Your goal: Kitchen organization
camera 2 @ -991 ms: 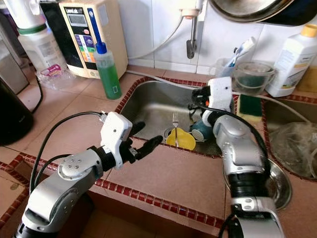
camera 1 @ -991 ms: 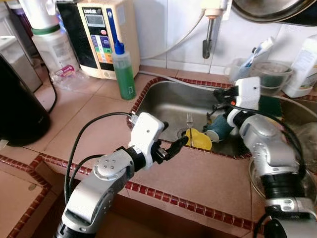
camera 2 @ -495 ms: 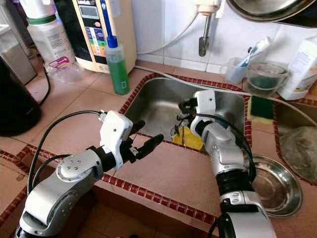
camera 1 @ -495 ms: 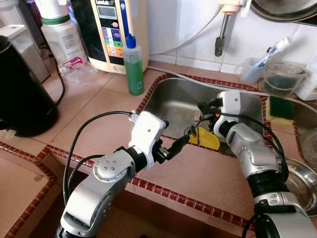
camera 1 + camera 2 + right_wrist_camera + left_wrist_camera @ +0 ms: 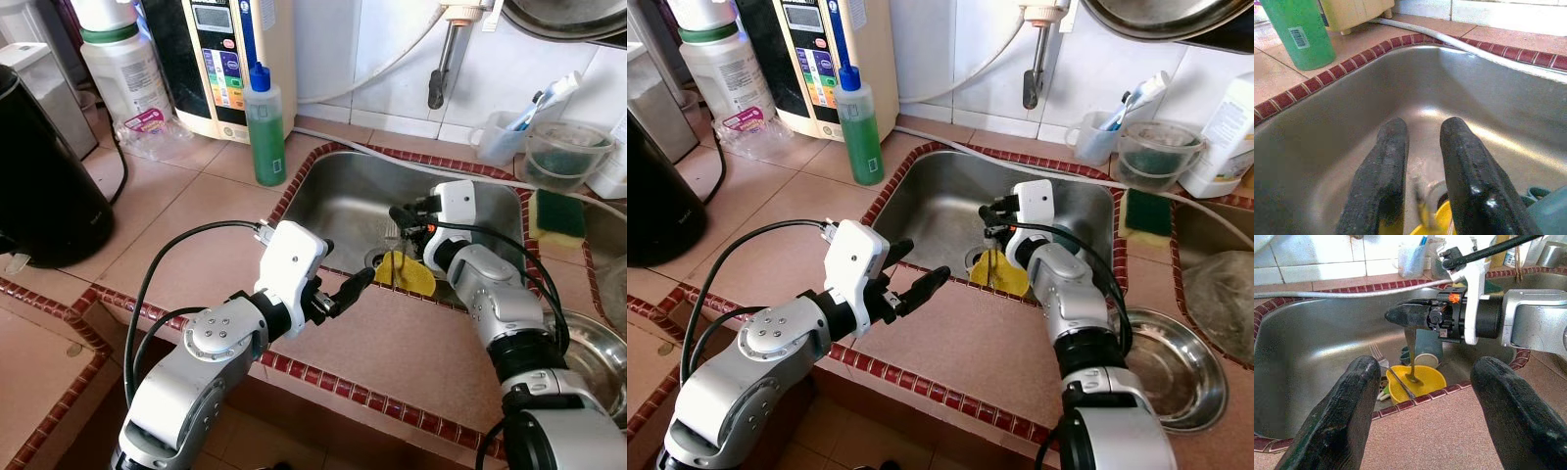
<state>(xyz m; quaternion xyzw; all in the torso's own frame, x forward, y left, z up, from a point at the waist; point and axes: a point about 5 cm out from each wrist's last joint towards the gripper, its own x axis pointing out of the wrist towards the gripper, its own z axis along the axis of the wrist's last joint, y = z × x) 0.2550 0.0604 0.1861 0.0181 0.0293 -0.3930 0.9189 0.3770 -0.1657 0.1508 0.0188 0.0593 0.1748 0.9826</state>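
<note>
- My right gripper (image 5: pixel 1400 316) sits over the steel sink (image 5: pixel 333 201) at frame centre right, fingers slightly parted, with a thin utensil (image 5: pixel 1411 357) just let go and falling below them
- The utensil's lower end is in a yellow bowl (image 5: pixel 1420 382) on the sink floor, just behind the near rim
- A fork (image 5: pixel 1382 363) leans on that bowl's edge, and a teal cup (image 5: pixel 1426 348) lies on its side just behind the bowl
- My left gripper (image 5: pixel 345 287) hovers at lower centre over the tiled counter (image 5: pixel 176 225), just in front of the sink's near edge, its 2 fingers spread wide and holding nothing
- A green soap bottle (image 5: pixel 267 125) stands on the counter at the sink's far left corner, upper centre left
- A white hose (image 5: pixel 1449 41) runs along the sink's far edge
- A yellow-green sponge (image 5: pixel 558 217) lies at the sink's right side, at right of frame
</note>
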